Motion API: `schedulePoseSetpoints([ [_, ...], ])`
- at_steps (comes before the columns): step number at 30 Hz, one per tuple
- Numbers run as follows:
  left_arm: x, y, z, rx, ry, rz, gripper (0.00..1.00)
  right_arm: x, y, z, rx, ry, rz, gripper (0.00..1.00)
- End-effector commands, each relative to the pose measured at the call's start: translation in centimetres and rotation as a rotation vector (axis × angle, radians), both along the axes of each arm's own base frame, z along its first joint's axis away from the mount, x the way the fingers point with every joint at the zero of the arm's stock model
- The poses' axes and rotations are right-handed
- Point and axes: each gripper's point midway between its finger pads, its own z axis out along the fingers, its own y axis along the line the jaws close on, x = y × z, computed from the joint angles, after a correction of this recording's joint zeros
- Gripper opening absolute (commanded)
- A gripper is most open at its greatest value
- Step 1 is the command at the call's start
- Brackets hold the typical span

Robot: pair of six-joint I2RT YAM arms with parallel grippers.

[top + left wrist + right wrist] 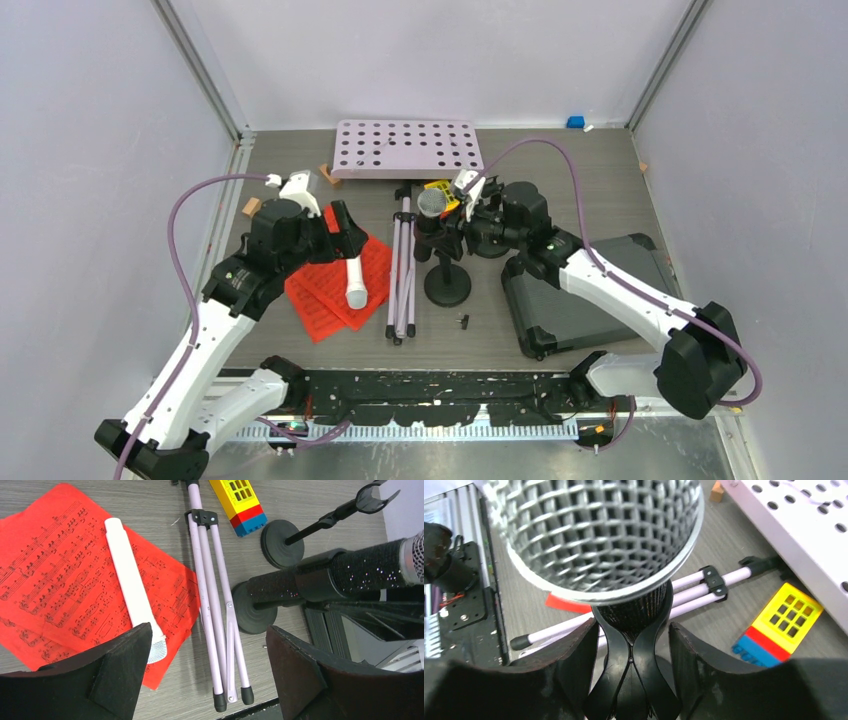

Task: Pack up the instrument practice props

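Observation:
My left gripper point(345, 232) point(207, 635) is open and empty, above the handle end of the white microphone point(355, 280) point(130, 585), which lies on the red sheet-music pages point(320, 300) point(55, 580). The lilac music desk point(408, 148) point(804, 520) lies at the back, its folded tripod legs point(403, 270) point(215, 605) pointing toward me. The black grey-headed microphone point(433, 203) point(599, 535) sits in the clip point(631, 670) of a round-based holder point(447, 285) point(252, 607). My right gripper point(462, 215) point(633, 630) is open and straddles that clip closely. A second, empty holder point(282, 542) stands behind.
The dark hard case point(590, 290) lies at the right, under my right arm. A yellow, red and blue block point(438, 188) point(239, 502) point(784, 625) lies by the desk. Small wooden blocks point(252, 206) sit at the back left, a blue piece point(575, 122) at the back right.

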Motion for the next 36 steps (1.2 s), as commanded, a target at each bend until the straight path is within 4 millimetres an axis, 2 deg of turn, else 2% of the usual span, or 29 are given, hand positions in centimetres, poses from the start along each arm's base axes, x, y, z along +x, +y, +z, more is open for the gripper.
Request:
schedulePoseSetpoints([
  [1, 0.2, -1.1, 1.5, -0.031, -0.065, -0.066, 0.88, -2.3, -0.1, 1.2, 0.03, -0.024, 0.077, 0.63],
  [4, 0.2, -2.7, 2.3, -0.058, -0.1, -0.163, 0.95, -2.6, -0.7, 1.2, 0.013, -0.034, 0.069, 0.7],
  [6, -0.3, -4.6, 3.3, -0.092, -0.14, -0.289, 0.96, -2.9, -1.1, 1.2, -0.002, -0.035, 0.067, 0.77],
  [9, -1.0, -7.2, 5.7, -0.153, -0.222, -0.463, 0.97, -3.4, -1.7, 1.0, -0.029, -0.028, 0.068, 0.79],
  [12, -1.6, -8.7, 7.3, -0.176, -0.285, -0.589, 0.98, -3.6, -2.3, 0.8, -0.054, -0.035, 0.054, 0.81],
  [17, -2.2, -10.5, 7.1, -0.155, -0.35, -0.775, 1.0, -3.4, -3.4, 0.4, -0.068, -0.047, -0.003, 0.82],
  [22, -2.2, -11.6, 7.7, -0.123, -0.467, -0.9, 1.0, -3.4, -3.7, 0.0, -0.04, -0.048, -0.033, 0.82],
  [26, -1.2, -11.7, 8.5, -0.071, -0.581, -0.911, 1.0, -3.1, -3.8, -0.7, -0.04, -0.033, -0.046, 0.81],
  [29, -0.3, -11.7, 9.1, -0.041, -0.665, -0.893, 1.0, -2.5, -3.6, -0.1, -0.014, -0.048, -0.056, 0.79],
  [36, -1.8, -12.8, 9.9, -0.017, -0.822, -1.062, 1.0, -2.3, -3.4, 0.2, 0.005, -0.054, -0.053, 0.7],
])
